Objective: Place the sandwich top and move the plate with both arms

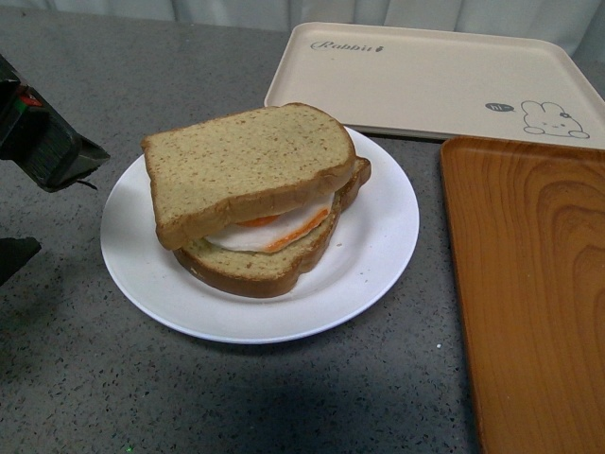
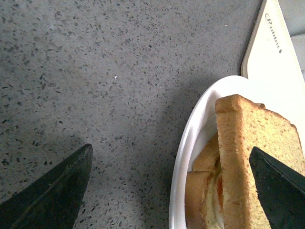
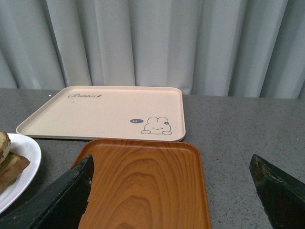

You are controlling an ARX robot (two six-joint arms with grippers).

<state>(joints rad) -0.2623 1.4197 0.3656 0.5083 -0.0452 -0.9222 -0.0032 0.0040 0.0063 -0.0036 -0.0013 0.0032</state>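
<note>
The sandwich top (image 1: 248, 165), a tan speckled slice with a darker crust, lies on a fried egg (image 1: 284, 229) and a bottom slice (image 1: 250, 272) on the white plate (image 1: 378, 257). It sits slightly skewed and overhangs toward the left. My left gripper (image 1: 66, 200) is open just off the plate's left rim. In the left wrist view, the left gripper (image 2: 170, 150) spans the plate rim (image 2: 183, 143) and the edge of the sandwich top (image 2: 238, 143), touching neither. My right gripper (image 3: 171, 160) is open above the wooden tray (image 3: 143, 186) and holds nothing. It is out of the front view.
A beige rabbit tray (image 1: 425, 80) lies behind the plate. The wooden tray (image 1: 529, 284) is on the right, a narrow strip of grey table away from the plate. Grey curtains (image 3: 143, 43) hang behind the table. Part of the plate (image 3: 26, 162) shows in the right wrist view.
</note>
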